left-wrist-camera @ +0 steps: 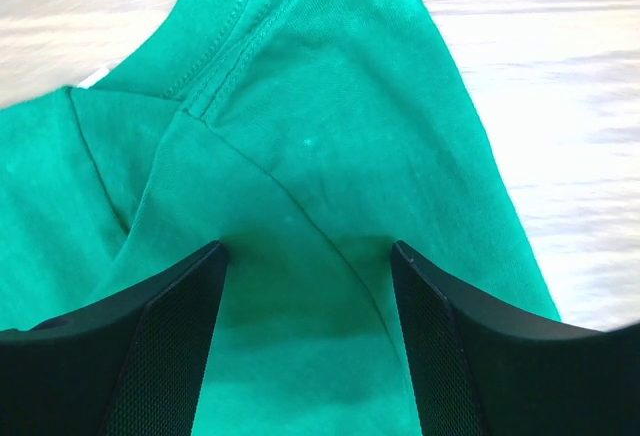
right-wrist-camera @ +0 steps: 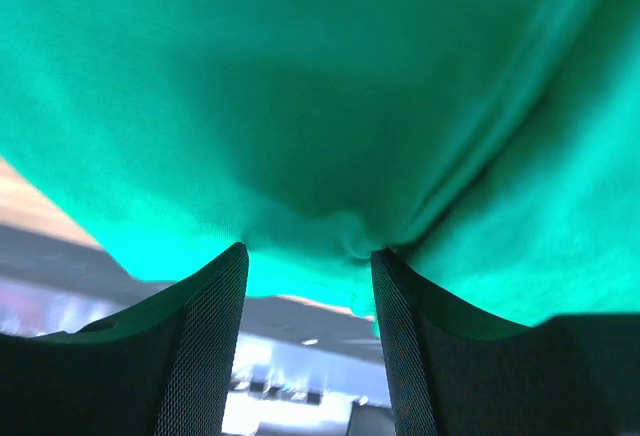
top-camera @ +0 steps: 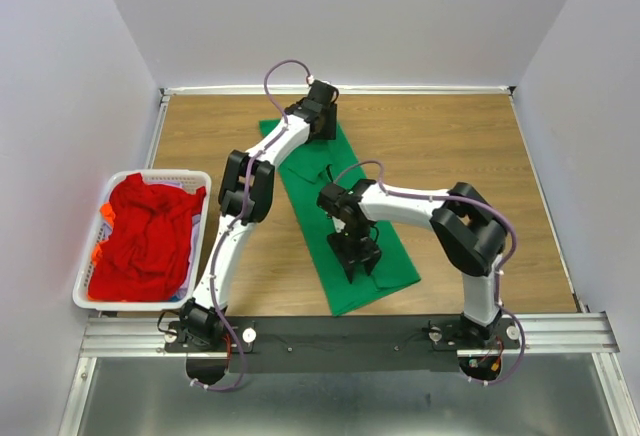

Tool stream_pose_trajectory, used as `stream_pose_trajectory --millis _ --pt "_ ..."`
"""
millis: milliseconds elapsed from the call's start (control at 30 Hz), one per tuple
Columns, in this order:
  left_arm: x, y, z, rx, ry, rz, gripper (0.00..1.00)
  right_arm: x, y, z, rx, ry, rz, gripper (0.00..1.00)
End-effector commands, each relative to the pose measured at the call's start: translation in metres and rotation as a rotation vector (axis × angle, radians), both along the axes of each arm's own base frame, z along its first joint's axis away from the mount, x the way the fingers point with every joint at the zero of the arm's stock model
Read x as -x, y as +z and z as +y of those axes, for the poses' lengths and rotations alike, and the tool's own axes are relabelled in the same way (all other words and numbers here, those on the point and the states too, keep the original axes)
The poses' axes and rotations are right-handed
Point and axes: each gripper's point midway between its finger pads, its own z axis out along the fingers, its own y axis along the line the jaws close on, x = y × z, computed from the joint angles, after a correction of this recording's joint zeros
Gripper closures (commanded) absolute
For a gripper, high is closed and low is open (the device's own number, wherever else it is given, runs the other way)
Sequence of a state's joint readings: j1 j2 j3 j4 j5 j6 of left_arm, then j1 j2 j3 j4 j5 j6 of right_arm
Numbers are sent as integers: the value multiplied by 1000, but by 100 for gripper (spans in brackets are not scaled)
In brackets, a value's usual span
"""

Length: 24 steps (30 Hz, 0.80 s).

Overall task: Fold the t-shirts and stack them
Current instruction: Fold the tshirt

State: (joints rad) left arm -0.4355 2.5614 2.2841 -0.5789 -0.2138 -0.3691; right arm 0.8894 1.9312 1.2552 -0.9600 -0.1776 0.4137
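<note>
Green t-shirt (top-camera: 305, 186) ran far-left to near-right; left gripper (left-wrist-camera: 308, 256) wide at collar, right gripper (right-wrist-camera: 308, 256) half-spread at hem.

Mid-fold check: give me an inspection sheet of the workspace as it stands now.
Surface: wooden table, with one shirt lying diagonally across it.
Job's things: green t-shirt folded into a long strip; red t-shirts heaped unfolded in the white basket at the left.
Clutter: nothing seen.
Grippers: left tool at the shirt's far collar end, jaws open astride the cloth; right tool at the near end, jaws apart, cloth bunched at the tips, grip unclear.
Cables: purple cables loop along both arms, clear of the cloth.
Surroundings: white walls on three sides; metal rail at the near edge.
</note>
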Motion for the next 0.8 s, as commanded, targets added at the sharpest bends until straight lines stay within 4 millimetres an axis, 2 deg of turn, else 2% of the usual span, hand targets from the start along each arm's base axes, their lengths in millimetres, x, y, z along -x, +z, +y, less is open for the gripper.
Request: stream_pose_trajectory --millis 0,33,133,300,400,433,500,533,600,633,667,700,733,767 --pt "2 -20 -41 51 -136 -8 25 -3 -40 65 -163 18 36 40" --pt "-2 -18 -48 67 -147 -29 25 -5 -37 76 -178 32 21 39" --pt "-8 -11 -60 115 -178 -65 25 -4 -40 86 -176 25 22 37" --pt "-22 16 -74 160 -229 -159 21 -17 -19 99 -202 -15 -54 30" --pt "-29 49 -79 191 -242 -230 14 -32 6 95 -200 -59 -152 25" --pt "-30 70 -81 210 -243 -269 12 -35 24 94 -223 -71 -190 22" --pt "-31 97 -81 231 -238 -313 10 -37 31 81 -199 -93 -242 20" --pt "-30 126 -81 255 -230 -353 9 -39 48 77 -222 -104 -275 18" --pt "-29 156 -73 269 -191 -399 8 -35 51 58 -204 -117 -291 15" --pt "-23 186 -68 293 -170 -431 8 -32 52 51 -202 -119 -293 15" --pt "-19 199 -64 302 -145 -447 8 -32 65 45 -230 -126 -315 14" --pt "-15 210 -62 316 -132 -456 8 -31 68 40 -236 -131 -318 14" --pt "-9 217 -57 324 -118 -450 8 -28 68 34 -234 -135 -314 14" --pt "2 233 -52 351 -95 -451 8 -21 64 23 -218 -141 -304 14"
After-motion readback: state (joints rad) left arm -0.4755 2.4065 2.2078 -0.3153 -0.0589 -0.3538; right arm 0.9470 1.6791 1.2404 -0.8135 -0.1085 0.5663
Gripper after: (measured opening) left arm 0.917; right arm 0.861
